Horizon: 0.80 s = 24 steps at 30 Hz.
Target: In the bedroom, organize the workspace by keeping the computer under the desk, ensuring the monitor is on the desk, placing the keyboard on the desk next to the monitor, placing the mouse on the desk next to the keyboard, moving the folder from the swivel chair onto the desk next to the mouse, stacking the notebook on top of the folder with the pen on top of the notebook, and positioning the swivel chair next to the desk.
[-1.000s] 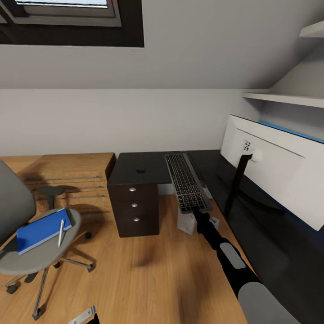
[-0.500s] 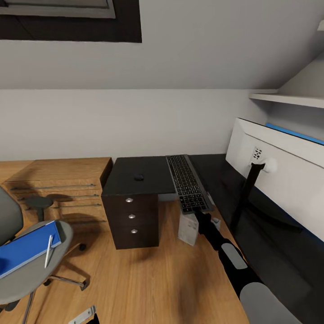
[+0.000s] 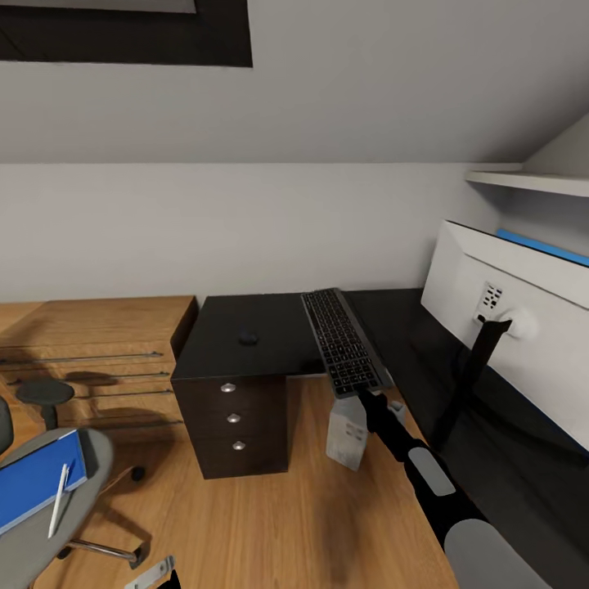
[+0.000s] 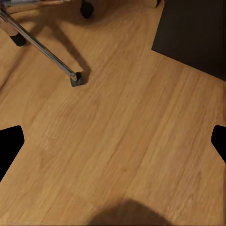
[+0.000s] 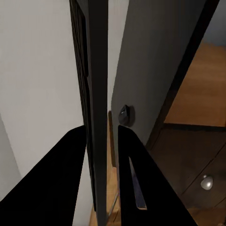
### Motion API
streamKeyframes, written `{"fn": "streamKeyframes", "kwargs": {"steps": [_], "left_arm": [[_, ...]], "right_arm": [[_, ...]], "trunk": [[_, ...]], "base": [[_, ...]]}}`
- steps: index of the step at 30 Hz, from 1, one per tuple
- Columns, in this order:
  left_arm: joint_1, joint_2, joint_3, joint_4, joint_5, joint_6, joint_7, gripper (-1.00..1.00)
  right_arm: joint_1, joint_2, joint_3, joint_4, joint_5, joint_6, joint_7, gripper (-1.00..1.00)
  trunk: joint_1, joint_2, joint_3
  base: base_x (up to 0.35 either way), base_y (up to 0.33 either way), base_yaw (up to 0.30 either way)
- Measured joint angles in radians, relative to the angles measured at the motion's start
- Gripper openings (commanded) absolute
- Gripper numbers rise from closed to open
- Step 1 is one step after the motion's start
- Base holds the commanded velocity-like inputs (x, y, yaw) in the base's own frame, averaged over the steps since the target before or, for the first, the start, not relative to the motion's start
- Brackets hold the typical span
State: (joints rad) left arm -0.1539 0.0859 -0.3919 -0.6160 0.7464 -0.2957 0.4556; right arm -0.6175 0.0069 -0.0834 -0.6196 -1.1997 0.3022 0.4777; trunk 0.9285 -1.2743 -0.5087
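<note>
The grey upholstered swivel chair (image 3: 49,523) is cut by the frame's edge — its tall back unseen — as is the white-backed widescreen monitor (image 3: 523,343).

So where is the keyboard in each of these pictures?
Head view: the keyboard is at centre, running lengthwise at the desk top's right edge.
Right wrist view: seen edge-on, a thin dark strip up the middle.
Left wrist view: wooden floor and a swivel chair leg.
Shared landmark: the black mouse, also in the right wrist view.

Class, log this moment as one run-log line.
right claw: shut on keyboard, held over desk | left claw: open, above floor | mouse: on desk | folder, pen: on swivel chair
</note>
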Motion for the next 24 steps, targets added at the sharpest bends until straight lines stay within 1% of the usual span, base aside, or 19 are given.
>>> {"fn": "streamKeyframes", "kwargs": {"steps": [2, 4, 7, 9, 15, 24], "left_arm": [[0.011, -0.011, -0.011, -0.009, -0.004, 0.0, -0.011, 1.0], [0.023, -0.023, -0.02, -0.002, -0.011, -0.008, -0.007, 1.0], [0.034, -0.04, -0.014, 0.006, -0.015, -0.018, 0.001, 1.0], [0.042, -0.05, -0.008, 0.012, -0.024, -0.027, 0.009, 1.0], [0.053, -0.057, -0.003, 0.015, -0.056, -0.034, 0.014, 1.0], [0.055, -0.058, -0.002, 0.015, -0.063, -0.036, 0.015, 1.0]], "right_arm": [[0.001, 0.011, 0.003, 0.008, 0.006, -0.007, -0.013, -1.0], [0.0, 0.022, 0.003, 0.007, 0.004, -0.005, -0.017, -1.0], [0.0, 0.023, 0.003, 0.007, 0.006, -0.003, -0.01, -1.0], [0.001, 0.022, 0.003, 0.007, 0.008, -0.002, -0.007, -1.0], [0.001, 0.02, 0.003, 0.007, 0.007, 0.0, -0.018, -1.0], [0.001, 0.019, 0.003, 0.006, 0.005, 0.001, -0.022, -1.0]], "trunk": [[0.0, 0.0, 0.0], [0.001, 0.0, 0.0], [0.001, 0.0, 0.0], [0.001, 0.0, 0.0], [0.001, 0.0, 0.0], [0.001, 0.0, 0.0]], "base": [[0.0, 0.0, 0.0], [0.0, 0.0, 0.0], [0.0, 0.0, 0.0], [0.0, 0.0, 0.0], [0.0, 0.0, 0.0], [0.0, 0.0, 0.0]]}}
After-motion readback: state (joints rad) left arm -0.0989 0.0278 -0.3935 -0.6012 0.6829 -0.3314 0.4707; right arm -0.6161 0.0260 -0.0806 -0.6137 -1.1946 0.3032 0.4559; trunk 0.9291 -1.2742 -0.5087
